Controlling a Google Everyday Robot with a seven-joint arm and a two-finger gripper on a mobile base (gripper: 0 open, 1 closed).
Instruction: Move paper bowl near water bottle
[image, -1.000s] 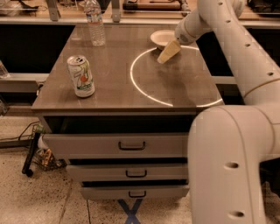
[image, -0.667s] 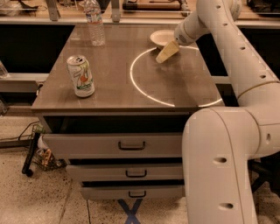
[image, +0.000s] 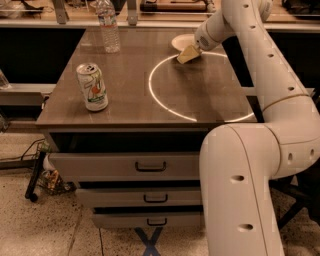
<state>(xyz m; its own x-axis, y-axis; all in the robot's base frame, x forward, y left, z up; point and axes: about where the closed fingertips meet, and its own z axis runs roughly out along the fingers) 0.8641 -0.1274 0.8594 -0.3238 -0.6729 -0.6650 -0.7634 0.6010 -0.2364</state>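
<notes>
One paper bowl (image: 180, 41), tool (image: 188, 54) at its edge

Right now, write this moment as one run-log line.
tool: by paper bowl, back right | water bottle: back left | can: front left

This looks like a robot lab or workroom. A big white robot arm (image: 260, 60) fills the right side of the frame. Its gripper (image: 189, 54) is at the upper right, low over the far part of the brown table (image: 125, 105). A ring of light (image: 149, 85) shines on the table. Below are gray drawers (image: 100, 167). The speckled floor (image: 75, 235) has a blue tape cross (image: 151, 240) and, at the lower left, cables (image: 20, 150).
</notes>
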